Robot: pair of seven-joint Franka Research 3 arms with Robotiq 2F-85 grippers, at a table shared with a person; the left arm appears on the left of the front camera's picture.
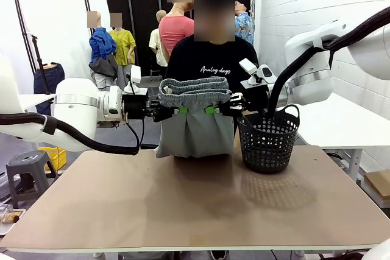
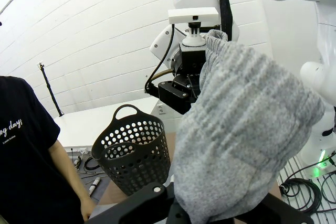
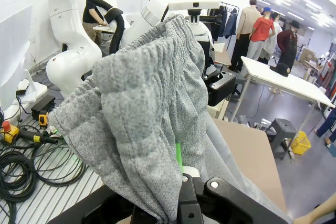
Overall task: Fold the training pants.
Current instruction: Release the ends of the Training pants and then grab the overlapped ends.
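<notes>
The light grey training pants (image 1: 195, 120) hang in the air above the far side of the table, held up by the gathered waistband, with the legs dropping to the tabletop. My left gripper (image 1: 177, 110) is shut on the waistband's left end and my right gripper (image 1: 213, 109) is shut on its right end. In the left wrist view the grey cloth (image 2: 241, 140) bulges out of my left gripper (image 2: 181, 214). Bunched cloth (image 3: 147, 119) likewise rises from my right gripper (image 3: 181, 203) in the right wrist view.
A black mesh basket (image 1: 268, 141) stands on the table right of the pants, close under my right arm. A person in a black shirt (image 1: 210, 59) stands just behind the pants at the far edge. The brown tabletop (image 1: 195, 205) stretches toward me.
</notes>
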